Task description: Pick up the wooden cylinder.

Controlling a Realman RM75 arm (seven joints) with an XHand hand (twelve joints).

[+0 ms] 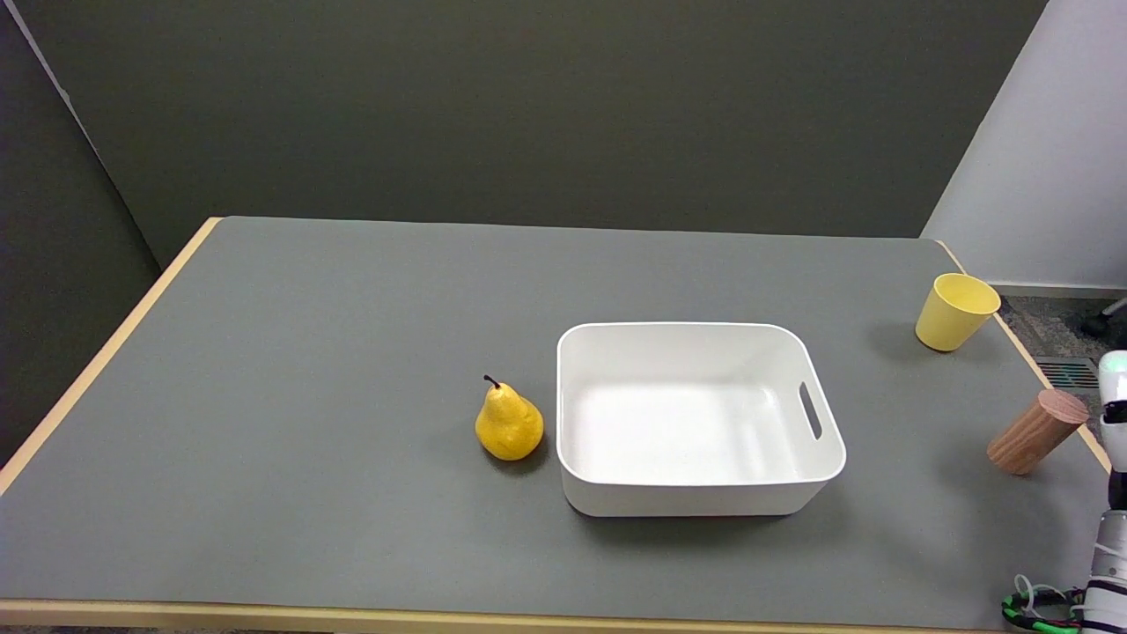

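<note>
Grey table [352, 370] against a dark wall. Near its right edge stands the wooden cylinder [1037, 432], untouched. Just right of it, a sliver of the white right hand [1115, 414] shows at the picture's edge; its finger spread cannot be told.

Cyl [1036, 431] sides clear; cup [955, 311] behind

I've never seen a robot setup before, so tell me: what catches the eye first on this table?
A big white bin sits right of the middle, with a bright yellow pear standing just left of it. Near the right edge stand a yellow cup and, closer to the camera, a wooden cylinder; white robot parts peek in beside it.
</note>
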